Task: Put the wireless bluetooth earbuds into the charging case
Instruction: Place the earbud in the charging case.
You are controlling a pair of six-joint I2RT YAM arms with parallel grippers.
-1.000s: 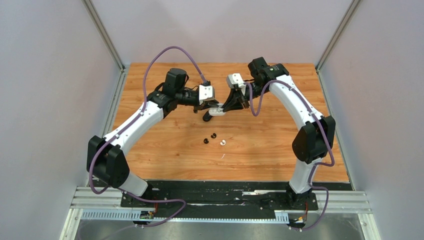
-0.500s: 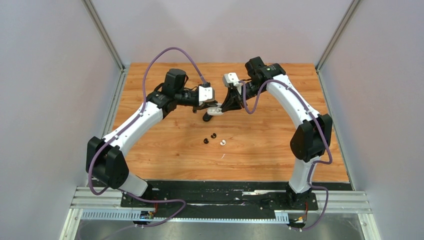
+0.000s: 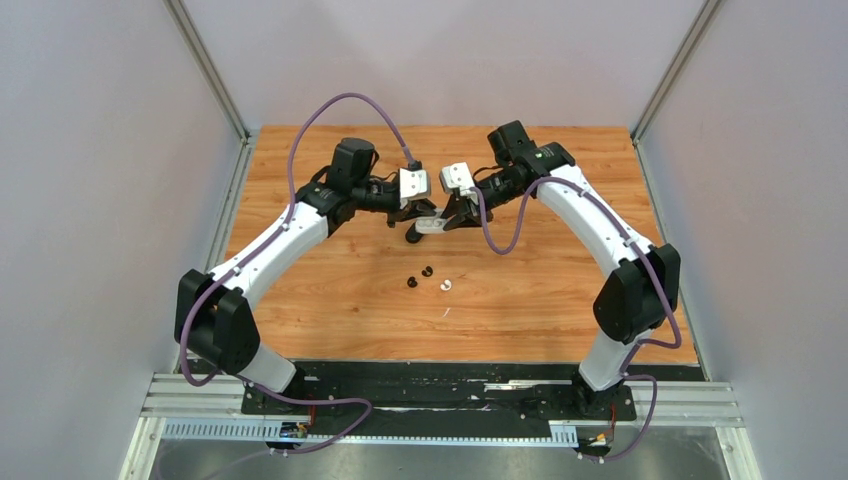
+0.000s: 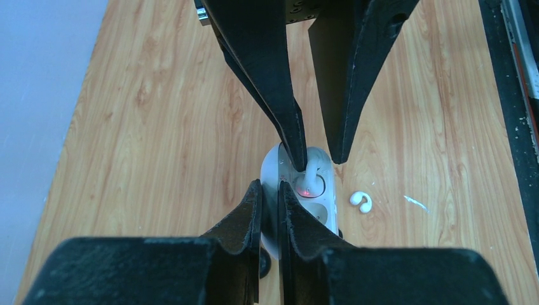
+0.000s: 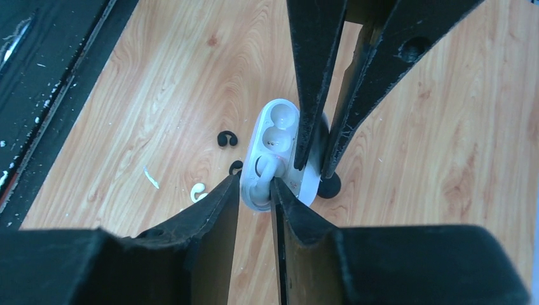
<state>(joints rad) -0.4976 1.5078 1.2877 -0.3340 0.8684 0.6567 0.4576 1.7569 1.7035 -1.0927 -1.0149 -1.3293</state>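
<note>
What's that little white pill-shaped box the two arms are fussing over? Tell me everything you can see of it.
The white charging case is a pill-shaped shell of glossy white plastic, turned open side up so its round wells show. The empty wells are at one end. At the other end a white earbud sits in it, beside a small red light. The left jaws pinch its side, apparently holding it above the wooden table. The right jaws stand apart around the earbud.

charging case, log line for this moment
left hand: shut on white case | right hand: white earbud at case slot, grip unclear | table: two black earbuds, loose white earbud
</note>
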